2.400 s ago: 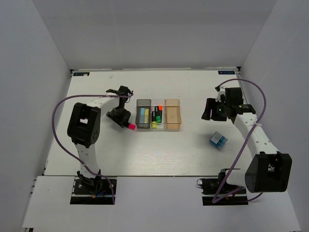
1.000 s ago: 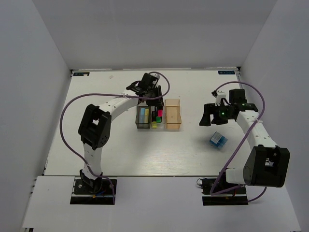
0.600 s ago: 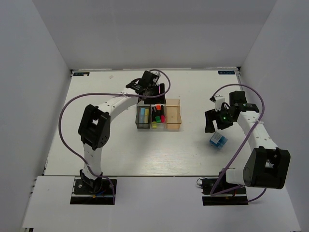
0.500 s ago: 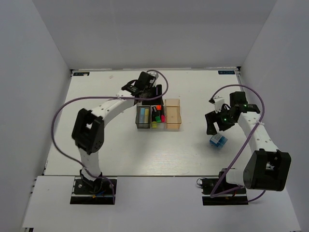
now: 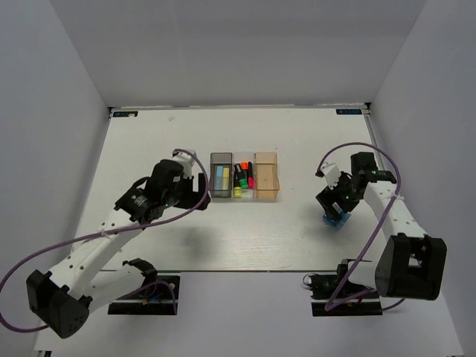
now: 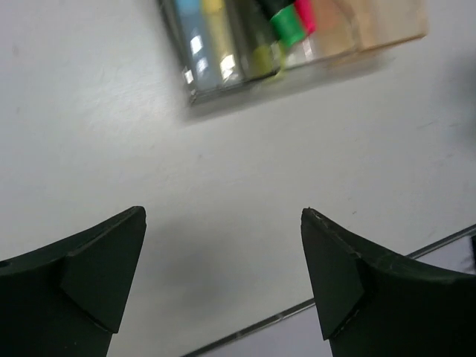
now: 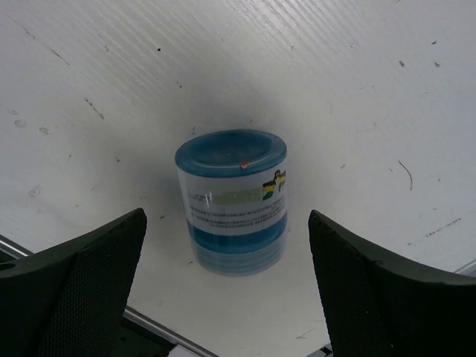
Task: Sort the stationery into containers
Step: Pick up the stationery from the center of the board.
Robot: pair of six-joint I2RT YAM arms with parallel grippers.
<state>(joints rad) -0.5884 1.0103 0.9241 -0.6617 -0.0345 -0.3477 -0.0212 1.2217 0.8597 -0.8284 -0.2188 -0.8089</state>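
Blue-white roll (image 7: pixel 232 201) | right gripper (image 5: pixel 336 202) wide open, straddling it for pickup, seemingly untouched | left gripper (image 6: pixel 223 216) spread, empty, near bins (image 5: pixel 268 177)

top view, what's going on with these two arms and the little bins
Two arms are sorting stationery into three small bins. The dark grey bin holds pale blue and yellow blocks, the clear bin holds highlighters, and nothing shows in the orange-tan bin. The left end effector is open and empty over bare table in front of the bins. The right end effector is open on either side of the blue-white item, not yet gripping it.
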